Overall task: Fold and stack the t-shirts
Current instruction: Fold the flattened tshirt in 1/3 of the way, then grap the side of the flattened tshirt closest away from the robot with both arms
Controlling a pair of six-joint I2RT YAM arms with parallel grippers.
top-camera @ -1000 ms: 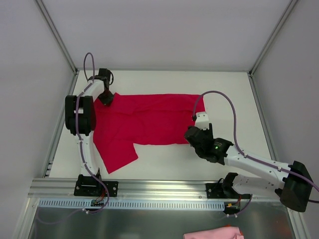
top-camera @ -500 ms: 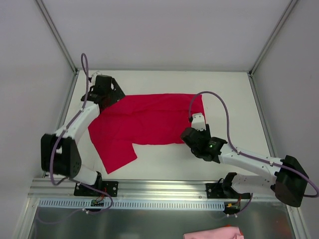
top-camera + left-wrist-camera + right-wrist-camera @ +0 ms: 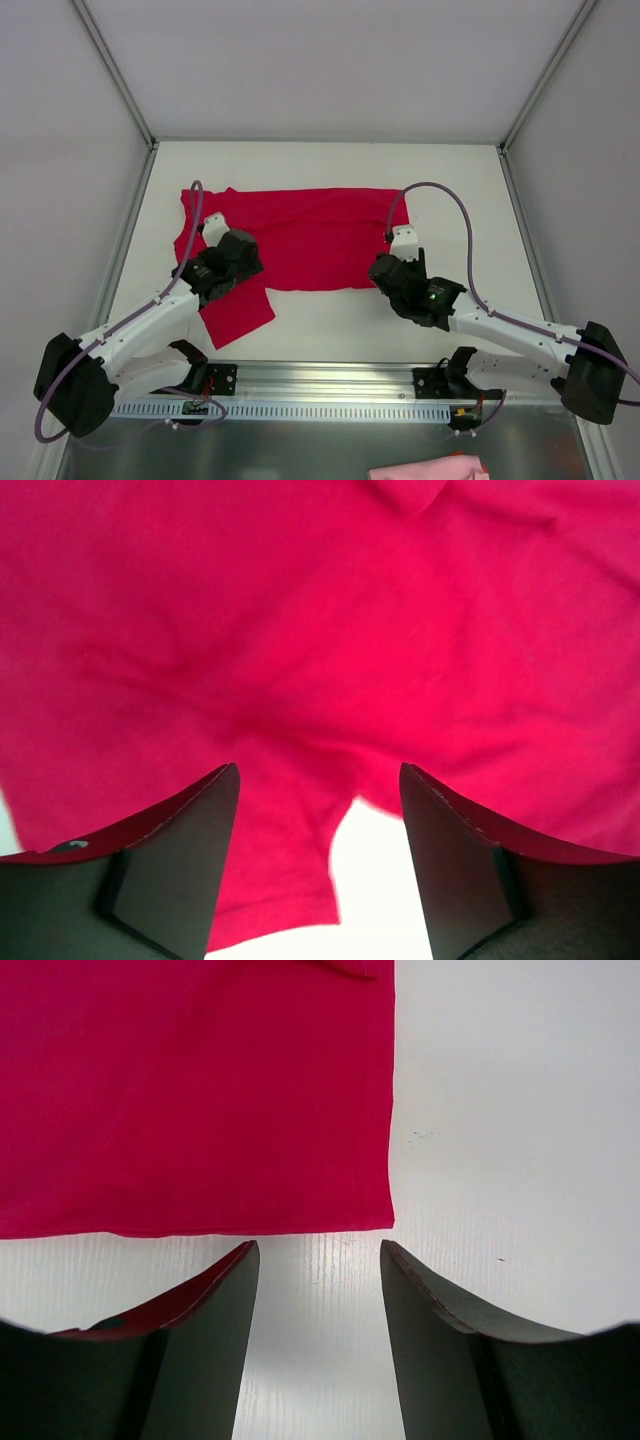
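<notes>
T-shirt (image 3: 320, 235) lies partly folded across the white counter (image 3: 330, 165), its near sleeve (image 3: 238, 312) angling toward the arms. Left end effector (image 3: 318, 772) hovers released over the cloth where sleeve meets body, probably lining up a grasp for folding. Right end effector (image 3: 318, 1245) hangs released and empty just short of the hem corner (image 3: 386, 1222). Only the wrist views show that both jaw gaps hold nothing; only the overhead view shows the garment's full layout.

White table (image 3: 320, 165), metal rail (image 3: 330, 377)
</notes>
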